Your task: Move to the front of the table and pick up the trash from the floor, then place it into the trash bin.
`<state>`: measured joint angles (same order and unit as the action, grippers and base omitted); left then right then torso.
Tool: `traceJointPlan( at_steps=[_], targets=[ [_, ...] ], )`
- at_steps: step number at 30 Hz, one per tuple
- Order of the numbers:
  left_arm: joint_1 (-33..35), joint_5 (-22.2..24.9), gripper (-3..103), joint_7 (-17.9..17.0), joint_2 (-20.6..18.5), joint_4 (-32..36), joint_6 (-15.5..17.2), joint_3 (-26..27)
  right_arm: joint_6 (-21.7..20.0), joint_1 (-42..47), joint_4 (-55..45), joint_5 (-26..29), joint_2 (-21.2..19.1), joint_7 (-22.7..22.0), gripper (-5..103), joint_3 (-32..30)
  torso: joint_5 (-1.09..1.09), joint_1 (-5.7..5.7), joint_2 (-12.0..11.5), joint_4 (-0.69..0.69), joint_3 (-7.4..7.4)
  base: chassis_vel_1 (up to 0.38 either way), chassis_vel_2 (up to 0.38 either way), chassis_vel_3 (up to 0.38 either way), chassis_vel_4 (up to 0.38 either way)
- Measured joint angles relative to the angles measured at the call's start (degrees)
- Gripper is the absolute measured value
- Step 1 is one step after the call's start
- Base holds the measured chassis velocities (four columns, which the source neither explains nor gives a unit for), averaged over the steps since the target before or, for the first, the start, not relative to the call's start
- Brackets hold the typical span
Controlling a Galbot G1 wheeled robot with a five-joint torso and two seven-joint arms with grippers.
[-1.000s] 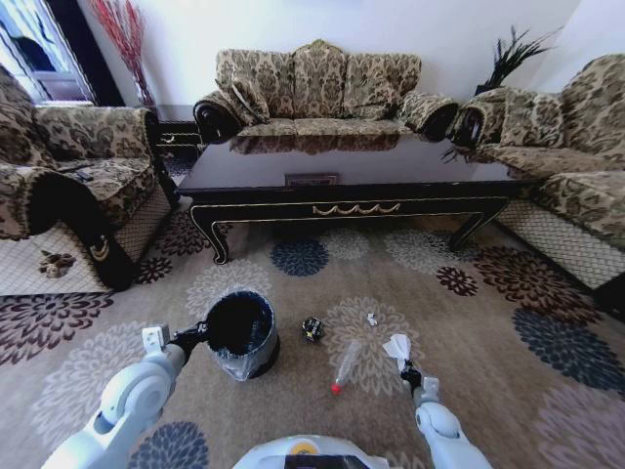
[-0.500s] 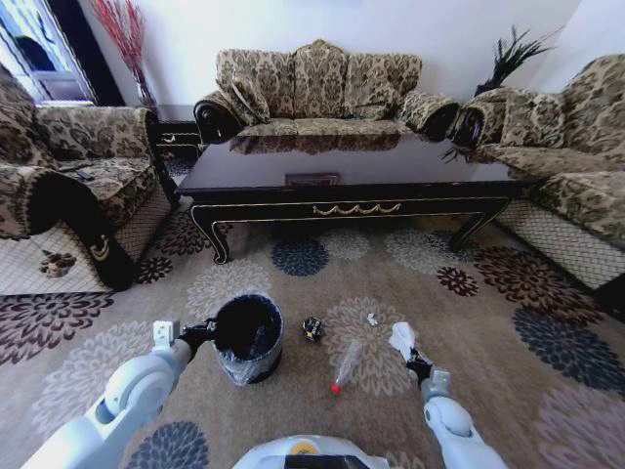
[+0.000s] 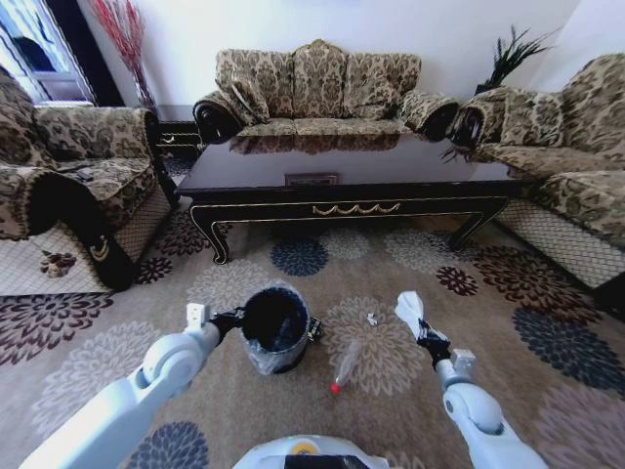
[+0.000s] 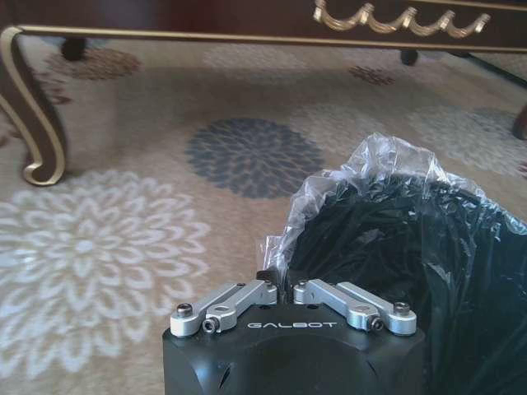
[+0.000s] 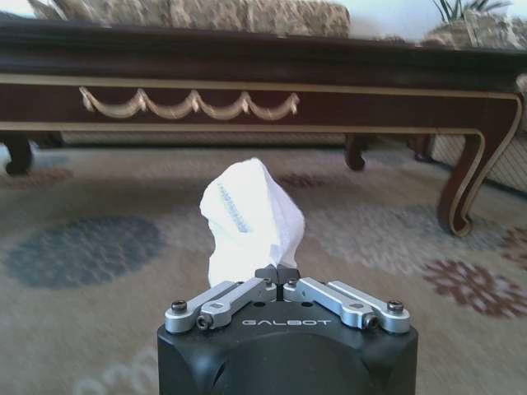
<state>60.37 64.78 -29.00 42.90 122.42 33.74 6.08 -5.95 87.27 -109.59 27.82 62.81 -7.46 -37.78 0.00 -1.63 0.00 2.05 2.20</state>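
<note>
My left gripper is shut on the rim of the black bag-lined trash bin, which it holds over the carpet just left of centre. From the left wrist, the gripper pinches the bag's edge beside the bin's dark opening. My right gripper is shut on the crumpled white paper and holds it above the floor. The right wrist view has the paper sticking up from the closed fingertips. A clear bottle, a tiny white scrap and a dark ball lie between the arms.
The dark coffee table with gold trim stands ahead, its curved legs on the carpet. Patterned sofas flank it: one at the left, one behind, one at the right. Open carpet lies around the litter.
My left arm has carried the bin to the right, close to the dark ball. My right gripper has moved up and right with the white paper.
</note>
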Motion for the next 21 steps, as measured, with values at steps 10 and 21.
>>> traceJointPlan(
  at_steps=[10, 21],
  targets=[
    [-12.6, 2.3, 3, -4.8, 4.8, -3.7, 1.5, -12.9, -2.5, 4.3, -16.0, 1.8, -1.4, -1.0, 0, 0.5, 0.00, 0.00, 0.0, 0.01, 0.00, 0.000, 0.000, 0.000, 0.000],
    [-22.4, 7.2, 3, -9.5, 10.7, -6.2, 1.6, -24.2, -2.5, 9.5, -24.7, -0.6, -2.3, 1.4, 0, 1.7, 0.01, -0.01, 0.0, 0.01, 0.00, 0.000, 0.000, 0.000, 0.000]
  ],
)
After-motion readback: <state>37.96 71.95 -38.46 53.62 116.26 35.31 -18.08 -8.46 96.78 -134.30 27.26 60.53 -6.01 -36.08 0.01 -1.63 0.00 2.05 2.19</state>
